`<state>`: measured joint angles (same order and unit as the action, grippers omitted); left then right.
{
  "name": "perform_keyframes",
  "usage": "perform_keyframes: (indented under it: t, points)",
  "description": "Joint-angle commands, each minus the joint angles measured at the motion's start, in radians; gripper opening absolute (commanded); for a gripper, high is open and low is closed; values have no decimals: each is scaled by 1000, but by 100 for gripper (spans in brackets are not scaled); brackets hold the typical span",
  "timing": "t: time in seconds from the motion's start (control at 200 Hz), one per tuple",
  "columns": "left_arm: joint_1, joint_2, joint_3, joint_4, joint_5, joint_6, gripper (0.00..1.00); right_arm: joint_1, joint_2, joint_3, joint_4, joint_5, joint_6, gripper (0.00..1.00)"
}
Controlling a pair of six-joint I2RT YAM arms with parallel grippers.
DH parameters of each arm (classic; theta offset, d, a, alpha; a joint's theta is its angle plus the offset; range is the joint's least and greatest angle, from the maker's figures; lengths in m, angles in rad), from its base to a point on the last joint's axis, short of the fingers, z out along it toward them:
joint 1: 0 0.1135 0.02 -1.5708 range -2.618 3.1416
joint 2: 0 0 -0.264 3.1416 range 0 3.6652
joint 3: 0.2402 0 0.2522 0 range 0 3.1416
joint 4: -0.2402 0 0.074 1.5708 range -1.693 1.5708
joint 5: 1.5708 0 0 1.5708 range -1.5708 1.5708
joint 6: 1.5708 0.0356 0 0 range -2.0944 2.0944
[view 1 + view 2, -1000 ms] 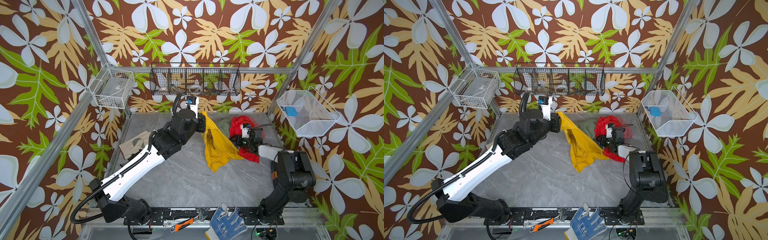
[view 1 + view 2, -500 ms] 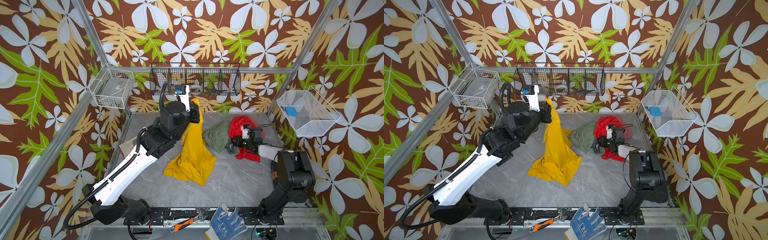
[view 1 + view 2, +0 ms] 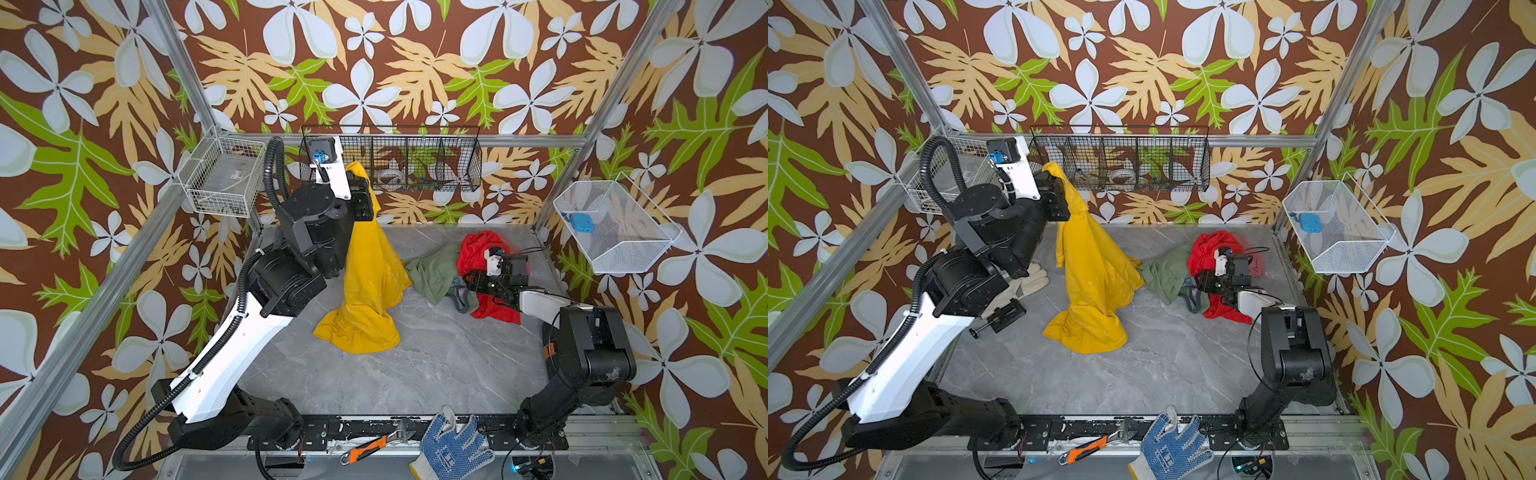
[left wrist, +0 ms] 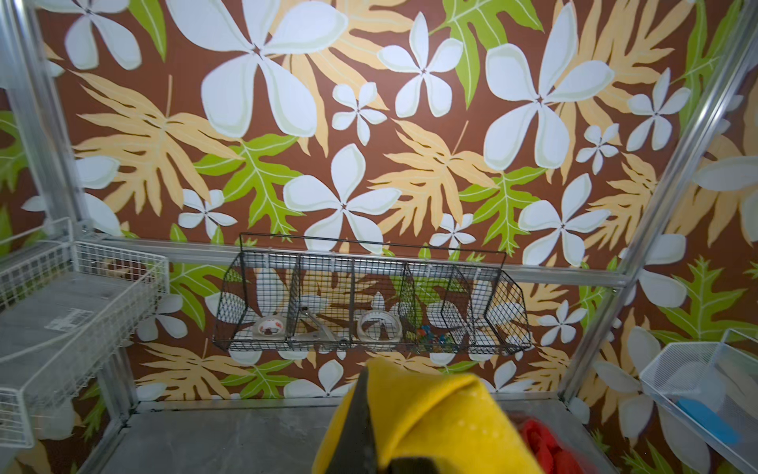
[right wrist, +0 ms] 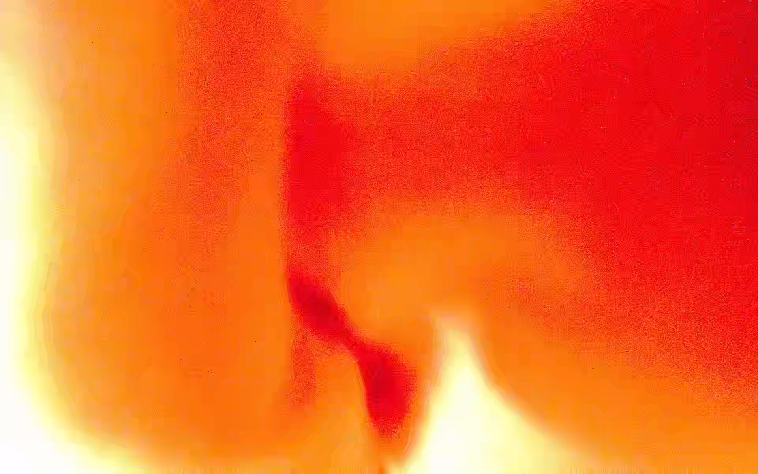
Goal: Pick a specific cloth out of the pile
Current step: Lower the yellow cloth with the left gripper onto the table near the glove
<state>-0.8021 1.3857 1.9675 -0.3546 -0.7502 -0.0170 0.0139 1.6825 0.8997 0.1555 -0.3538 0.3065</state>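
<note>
The mustard-yellow cloth hangs from my left gripper, which is shut on its top corner high up near the back wall. Its lower part rests crumpled on the grey table. The left wrist view shows the yellow fabric draped over a dark finger. The pile lies to the right, touching the cloth: red cloth, olive-green cloth and a grey strap. My right gripper sits low on the pile. Blurred red fabric fills the right wrist view and hides its jaws.
A black wire basket hangs on the back wall, right beside the raised left gripper. White wire baskets hang at the left and right. Work gloves and a black clamp lie under the left arm. A blue-dotted glove and a wrench lie on the front rail.
My left gripper has risen and swung left with the yellow cloth, drawing it off the pile and uncovering the olive-green cloth. The right gripper has stayed on the pile.
</note>
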Motion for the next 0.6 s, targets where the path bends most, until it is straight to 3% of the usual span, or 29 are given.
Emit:
perform_keyframes:
  t: [0.0, 0.175, 0.596]
  points:
    - [4, -3, 31, 26, -159, 97, 0, -2, -16, 8, -7, 39, -4, 68]
    - [10, -17, 48, 44, -269, 186, 0, -2, -25, 4, -16, 53, -9, 68]
    - [12, -30, 14, 49, -233, 185, 0, -3, -70, -12, -15, 59, -16, 70]
